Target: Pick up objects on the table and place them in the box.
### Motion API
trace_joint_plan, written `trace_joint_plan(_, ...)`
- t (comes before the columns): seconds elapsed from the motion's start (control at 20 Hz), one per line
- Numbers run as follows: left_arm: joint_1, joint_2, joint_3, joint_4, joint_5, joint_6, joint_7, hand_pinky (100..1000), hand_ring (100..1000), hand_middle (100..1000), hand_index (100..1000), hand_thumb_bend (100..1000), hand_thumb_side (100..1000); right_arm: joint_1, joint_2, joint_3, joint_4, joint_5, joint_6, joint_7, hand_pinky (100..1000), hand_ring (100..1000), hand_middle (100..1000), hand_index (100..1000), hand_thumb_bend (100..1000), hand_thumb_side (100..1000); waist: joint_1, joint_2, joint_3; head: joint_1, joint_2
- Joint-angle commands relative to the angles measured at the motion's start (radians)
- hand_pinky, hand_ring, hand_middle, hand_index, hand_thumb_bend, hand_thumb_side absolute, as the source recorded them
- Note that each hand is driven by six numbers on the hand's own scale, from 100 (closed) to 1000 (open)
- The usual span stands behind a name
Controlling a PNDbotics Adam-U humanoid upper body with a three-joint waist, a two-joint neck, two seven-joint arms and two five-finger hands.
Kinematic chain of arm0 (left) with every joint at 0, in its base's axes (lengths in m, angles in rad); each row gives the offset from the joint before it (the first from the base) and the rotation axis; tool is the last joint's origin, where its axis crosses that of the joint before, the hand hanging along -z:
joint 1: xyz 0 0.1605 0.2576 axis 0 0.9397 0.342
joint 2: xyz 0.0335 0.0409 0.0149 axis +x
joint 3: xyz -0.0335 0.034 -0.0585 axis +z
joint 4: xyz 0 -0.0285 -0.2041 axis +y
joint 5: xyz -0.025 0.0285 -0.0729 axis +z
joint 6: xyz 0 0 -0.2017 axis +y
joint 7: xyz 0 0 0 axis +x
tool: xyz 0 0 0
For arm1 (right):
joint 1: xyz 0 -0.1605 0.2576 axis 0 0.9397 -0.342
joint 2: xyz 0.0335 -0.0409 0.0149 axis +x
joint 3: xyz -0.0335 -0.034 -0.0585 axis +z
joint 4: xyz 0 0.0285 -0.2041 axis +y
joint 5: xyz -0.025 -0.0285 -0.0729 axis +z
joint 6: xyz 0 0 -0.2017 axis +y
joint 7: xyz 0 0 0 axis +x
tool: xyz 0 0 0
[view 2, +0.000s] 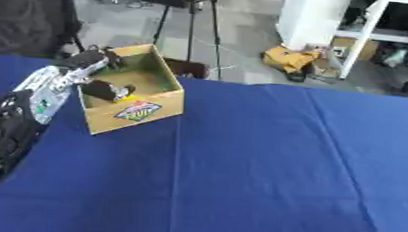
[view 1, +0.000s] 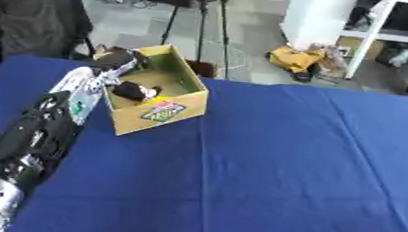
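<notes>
Left arm: one is coming in from the left edge and reaching over the near-left wall of the box; it is lying just beside that wall, maybe touching it.
Left hand: it is hanging over the box's left rim with its fingers dipping inside; whether they are curled or straight I cannot tell.
Box: one yellow cardboard box is sitting on the far-left part of the table, open at the top, a label showing on its front wall.
Things in the box: a yellow thing is showing in the box with my dark left fingers over it; I am counting one yellow thing.
Things left on the cloth: none are showing; the task is looking close to finished.
Right hand: it is not showing in either view.
Risk: the forearm is crowding the light box, so pulling the arm back sideways is likely to drag or tip it; fingers catching the rim while lifting could tilt the box and spill what is inside.
</notes>
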Motion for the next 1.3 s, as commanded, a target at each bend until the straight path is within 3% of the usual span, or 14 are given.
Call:
trace_joint_plan(0.05,0.014,0.080,0.007,-0.185,0.111,0.008,0.021,716,775,743,846,691,510,-0.007,-0.023,-0.011,-0.015,-0.004,-0.002,-0.003,671,622,638,728,100,641,0.004,-0.011,0.002,-0.005,-0.010)
trace_joint_plan(0.2,0.097,0.129,0.016,-0.388,0.240,0.034,0.031,704,765,734,839,678,510,-0.008,-0.026,-0.013,-0.016,-0.003,-0.002,-0.005,671,622,638,728,100,641,0.009,-0.010,0.008,-0.006,-0.009)
trace_joint_plan(0.25,0.131,0.137,0.024,-0.452,0.288,0.047,0.035,693,761,733,838,705,551,-0.008,-0.027,-0.014,-0.017,-0.003,-0.003,-0.005,671,622,638,728,100,645,0.010,-0.010,0.011,-0.008,-0.009)
trace_joint_plan(0.3,0.168,0.142,0.033,-0.512,0.336,0.061,0.041,692,761,731,838,669,505,-0.008,-0.028,-0.015,-0.017,-0.003,-0.003,-0.006,671,622,638,728,100,641,0.011,-0.010,0.013,-0.009,-0.008)
trace_joint_plan(0.55,0.347,0.144,0.081,-0.722,0.491,0.122,0.077,679,760,732,838,643,503,-0.011,-0.035,-0.019,-0.020,-0.001,-0.003,-0.009,671,622,639,728,100,643,0.012,-0.009,0.023,-0.020,-0.015)
trace_joint_plan(0.85,0.489,0.084,0.139,-0.827,0.572,0.140,0.127,660,756,731,836,620,501,-0.010,-0.037,-0.020,-0.021,0.000,-0.003,-0.011,671,623,639,729,100,644,0.016,-0.012,0.034,-0.026,-0.010)
trace_joint_plan(1.2,0.506,0.079,0.145,-0.844,0.584,0.147,0.135,660,756,731,836,620,501,-0.011,-0.037,-0.019,-0.021,0.001,-0.003,-0.010,671,623,639,729,100,644,0.017,-0.011,0.035,-0.026,-0.010)
trace_joint_plan(1.3,0.516,0.068,0.149,-0.834,0.591,0.153,0.131,652,749,737,842,574,518,-0.012,-0.036,-0.022,-0.022,0.000,-0.003,-0.013,672,623,639,731,100,644,0.014,-0.007,0.043,-0.028,0.000)
